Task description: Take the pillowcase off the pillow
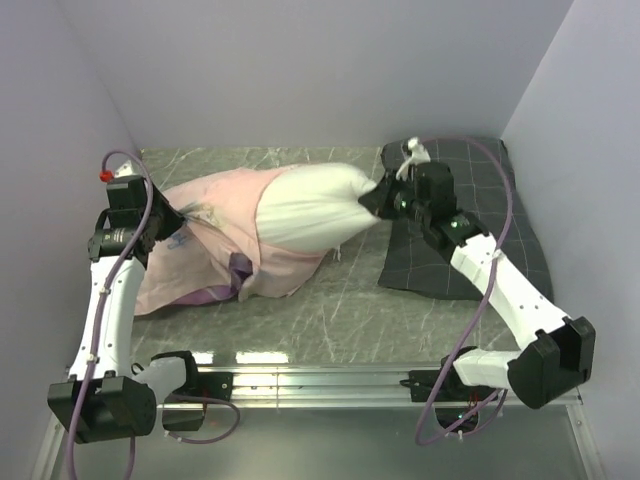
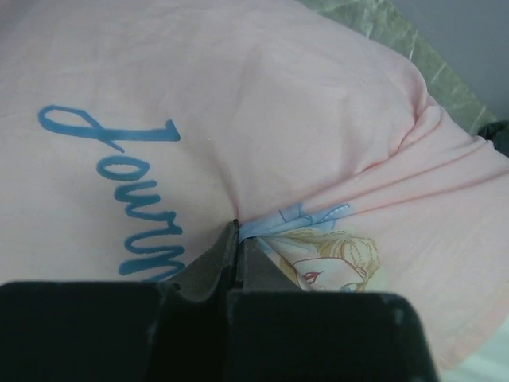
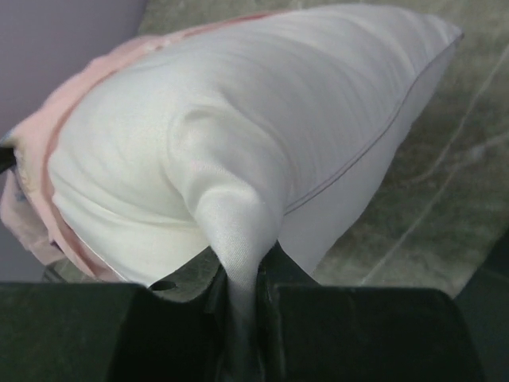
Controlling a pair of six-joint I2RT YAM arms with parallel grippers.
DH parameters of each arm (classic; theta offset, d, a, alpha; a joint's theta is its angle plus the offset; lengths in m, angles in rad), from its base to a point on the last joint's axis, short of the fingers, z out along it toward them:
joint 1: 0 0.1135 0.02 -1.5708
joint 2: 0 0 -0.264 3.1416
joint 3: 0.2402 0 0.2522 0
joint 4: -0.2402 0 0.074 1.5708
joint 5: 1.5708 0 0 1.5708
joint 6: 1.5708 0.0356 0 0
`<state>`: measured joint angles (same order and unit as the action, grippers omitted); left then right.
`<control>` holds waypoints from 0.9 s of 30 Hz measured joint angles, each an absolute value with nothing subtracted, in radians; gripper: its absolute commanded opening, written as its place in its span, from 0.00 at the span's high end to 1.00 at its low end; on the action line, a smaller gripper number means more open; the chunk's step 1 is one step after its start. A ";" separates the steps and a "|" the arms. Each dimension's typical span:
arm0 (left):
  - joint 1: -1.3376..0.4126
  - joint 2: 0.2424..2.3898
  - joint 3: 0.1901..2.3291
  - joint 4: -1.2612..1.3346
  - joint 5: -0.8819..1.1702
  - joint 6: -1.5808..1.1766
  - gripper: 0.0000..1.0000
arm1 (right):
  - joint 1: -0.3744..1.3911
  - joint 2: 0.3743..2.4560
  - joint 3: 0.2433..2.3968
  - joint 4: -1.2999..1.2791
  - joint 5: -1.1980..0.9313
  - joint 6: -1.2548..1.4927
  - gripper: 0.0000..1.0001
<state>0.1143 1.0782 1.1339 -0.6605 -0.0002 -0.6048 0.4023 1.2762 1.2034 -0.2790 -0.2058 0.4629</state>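
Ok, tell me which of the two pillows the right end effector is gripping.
The plump white pillow, pinched at its corner by the right end effector. The flat dark grey checked pillow lies beneath that arm, ungripped.

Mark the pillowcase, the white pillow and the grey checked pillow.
pillowcase (image 1: 215, 225): top external view, on the pink fabric left of the bare pillow.
pillow (image 1: 315, 205): top external view, on the middle of its exposed white part.
dark grey checked pillow (image 1: 412, 262): top external view, near its lower-left corner.

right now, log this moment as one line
stage: pillowcase partly off | left gripper: shut on pillowcase | right gripper: shut on pillow corner | pillow: end at right gripper bare, rest inside pillowcase
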 measured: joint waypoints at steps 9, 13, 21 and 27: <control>0.154 0.994 1.031 -0.673 0.109 -0.593 0.58 | 0.476 1.066 0.737 -0.136 -0.200 0.525 0.42; 0.167 0.920 1.082 -0.678 0.089 -0.564 0.38 | 0.495 0.908 0.710 -0.168 -0.149 0.516 0.25; 0.166 0.847 1.203 -0.609 0.135 -0.543 0.27 | 0.490 0.810 0.812 -0.239 -0.055 0.482 0.10; -0.075 1.026 1.311 -0.562 0.095 -0.532 0.22 | 0.480 1.172 1.055 -0.195 -0.076 0.452 0.10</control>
